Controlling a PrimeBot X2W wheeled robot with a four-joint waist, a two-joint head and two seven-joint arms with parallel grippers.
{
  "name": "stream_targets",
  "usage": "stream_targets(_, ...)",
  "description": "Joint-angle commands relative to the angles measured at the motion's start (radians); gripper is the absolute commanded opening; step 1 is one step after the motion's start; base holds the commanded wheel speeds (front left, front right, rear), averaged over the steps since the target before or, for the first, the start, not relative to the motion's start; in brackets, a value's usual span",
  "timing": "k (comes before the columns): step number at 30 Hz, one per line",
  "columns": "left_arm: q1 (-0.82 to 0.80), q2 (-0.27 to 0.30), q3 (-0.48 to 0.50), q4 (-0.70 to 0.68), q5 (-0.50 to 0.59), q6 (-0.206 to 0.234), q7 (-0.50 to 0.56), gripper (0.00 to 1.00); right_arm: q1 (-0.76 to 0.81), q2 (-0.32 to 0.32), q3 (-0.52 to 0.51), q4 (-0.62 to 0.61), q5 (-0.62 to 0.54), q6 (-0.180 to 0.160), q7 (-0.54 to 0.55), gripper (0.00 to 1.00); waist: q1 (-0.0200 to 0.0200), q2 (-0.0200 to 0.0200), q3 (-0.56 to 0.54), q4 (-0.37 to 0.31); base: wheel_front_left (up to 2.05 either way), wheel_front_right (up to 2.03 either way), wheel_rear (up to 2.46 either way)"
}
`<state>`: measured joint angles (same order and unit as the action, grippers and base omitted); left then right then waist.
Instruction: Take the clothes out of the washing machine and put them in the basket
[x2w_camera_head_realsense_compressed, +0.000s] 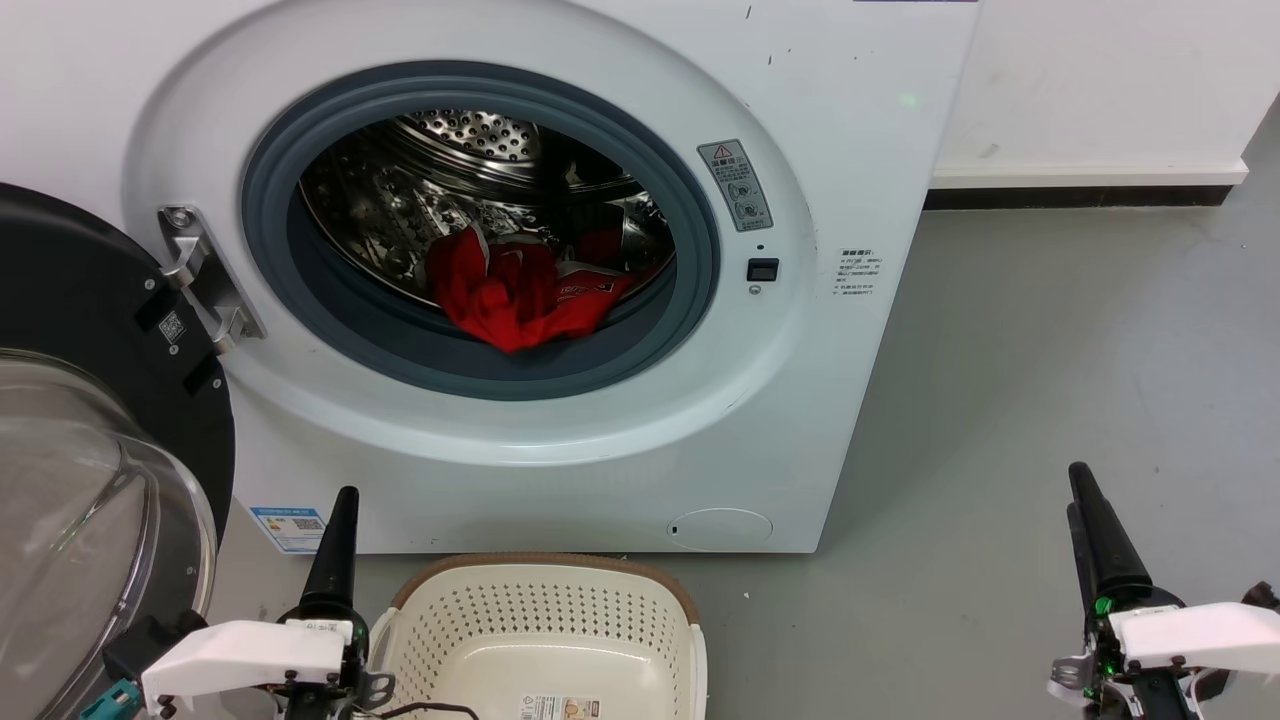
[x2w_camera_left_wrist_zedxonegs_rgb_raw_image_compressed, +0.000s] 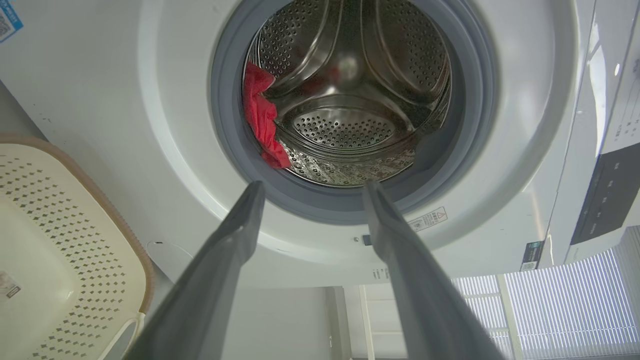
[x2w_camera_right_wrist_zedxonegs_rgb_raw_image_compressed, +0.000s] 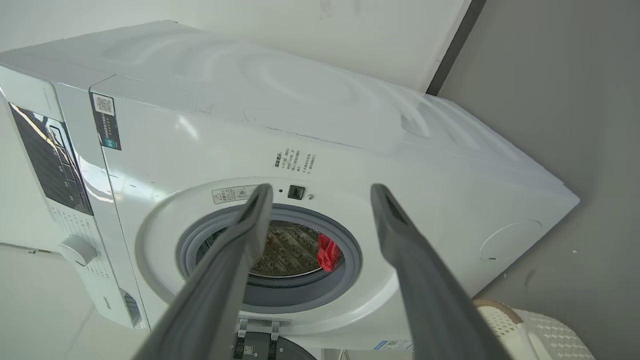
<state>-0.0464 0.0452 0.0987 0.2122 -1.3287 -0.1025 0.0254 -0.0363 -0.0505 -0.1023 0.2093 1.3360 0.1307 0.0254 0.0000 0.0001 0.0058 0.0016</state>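
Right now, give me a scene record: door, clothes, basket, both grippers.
door: open, swung to the robot's left
clothes: red heap inside the washing machine, at the opening's lower edge
basket: on the floor before the washing machine, no clothes in it
left gripper: open, holding nothing, beside the basket
right gripper: open, holding nothing, above the floor

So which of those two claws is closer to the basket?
The left gripper: it stands right beside the basket's left edge, by the open door. The right gripper is far off on the other side, above grey floor.
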Motion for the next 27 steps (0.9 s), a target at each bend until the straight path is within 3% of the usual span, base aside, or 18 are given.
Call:
stream_targets(1, -0.007, 0.003, -0.004, -0.027, 0.034, 0.006, -0.009, 1.0, -0.009, -0.001, 0.003, -0.03, -0.037, 0.0, -0.009, 1.0, 0.0, -0.0001, 0.0, 0.0, 0.0, 0.0, 0.0)
stream_targets(27, 0.038, 0.004, -0.068, -0.118, 0.486, 0.091, -0.107, 1.0, 0.049, -0.001, 0.076, -0.16, -0.593, 0.0, -0.107, 1.0, 0.0, -0.0001, -0.004, 0.002, 0.0, 0.0, 0.0)
